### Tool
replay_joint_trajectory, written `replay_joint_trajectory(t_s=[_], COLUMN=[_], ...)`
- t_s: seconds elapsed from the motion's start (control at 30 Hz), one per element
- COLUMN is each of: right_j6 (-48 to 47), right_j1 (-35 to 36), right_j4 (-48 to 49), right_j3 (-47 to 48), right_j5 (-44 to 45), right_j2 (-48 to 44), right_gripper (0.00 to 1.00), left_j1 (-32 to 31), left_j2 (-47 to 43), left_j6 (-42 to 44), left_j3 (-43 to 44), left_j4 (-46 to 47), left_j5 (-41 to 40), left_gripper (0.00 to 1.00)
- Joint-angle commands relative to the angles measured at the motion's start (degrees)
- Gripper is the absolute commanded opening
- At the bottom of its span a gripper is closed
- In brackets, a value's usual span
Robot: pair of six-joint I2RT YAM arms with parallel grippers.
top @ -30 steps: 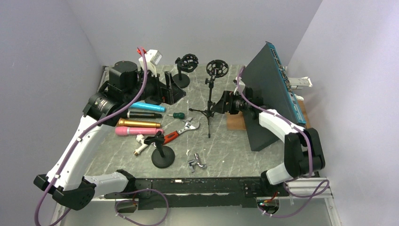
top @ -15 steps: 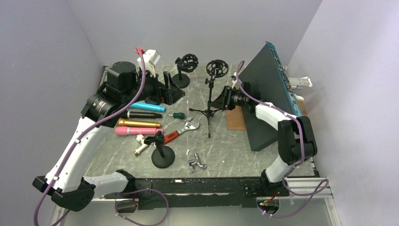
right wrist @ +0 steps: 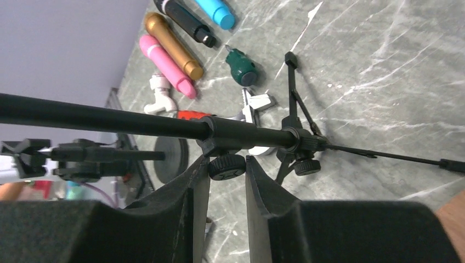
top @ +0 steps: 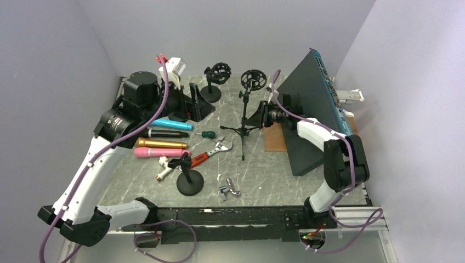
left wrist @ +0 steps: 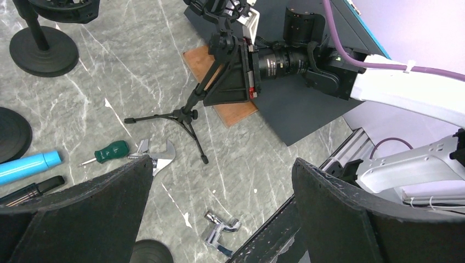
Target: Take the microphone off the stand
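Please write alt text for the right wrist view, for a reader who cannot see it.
The right gripper clamps a small knob on the black tripod stand. Behind, a pink microphone and a green screwdriver lie on the marble table.

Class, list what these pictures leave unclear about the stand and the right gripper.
- Tripod's shock mount: tiny in the top view and cropped by the left wrist view's top edge, so what it holds is unclear.
- Right gripper: in the right wrist view, its fingers flank the knob of the tripod stand; contact undecidable.
- Pole: runs off that view's left edge.
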Motion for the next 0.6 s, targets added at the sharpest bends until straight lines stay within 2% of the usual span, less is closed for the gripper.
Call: replay_joint_trajectory(t_s=[0.0,0.1,0.27,0.4,0.57], right_j6=[-13.53,-20.88,-27.38,-31.67,-29.27], right_j1=[2.33,5.53,9.13,12.46,12.46], right_j4=[-5.45,-8.83,-10.00,-10.59,-8.82], right_j3=[1.27,0.66,-0.36,-0.04,-1.64], right_j5=[7.72,14.60,25.32,33.23,34.06], right_j2=[-3.87,-6.10,-8.70,-9.99,-11.41], right_gripper=[0.06,0.07,0.12,0.21,0.37], left_j1=[0.35,0.32,0.35,0.44,0.41], left_j2=[-0.72,-0.62,-0.36,-0.15,0.08], left_j6=[-0.04,-0.16,-0.30,-0.31,-0.32], left_j3=[0.70,0.59,0.60,0.82,1.29], left_j4=[1.04,1.19,1.28,1.20,1.06], left_j5=[1.20,1.47,1.72,1.69,1.61], left_gripper=[1.00,0.99,0.99,0.99,0.99])
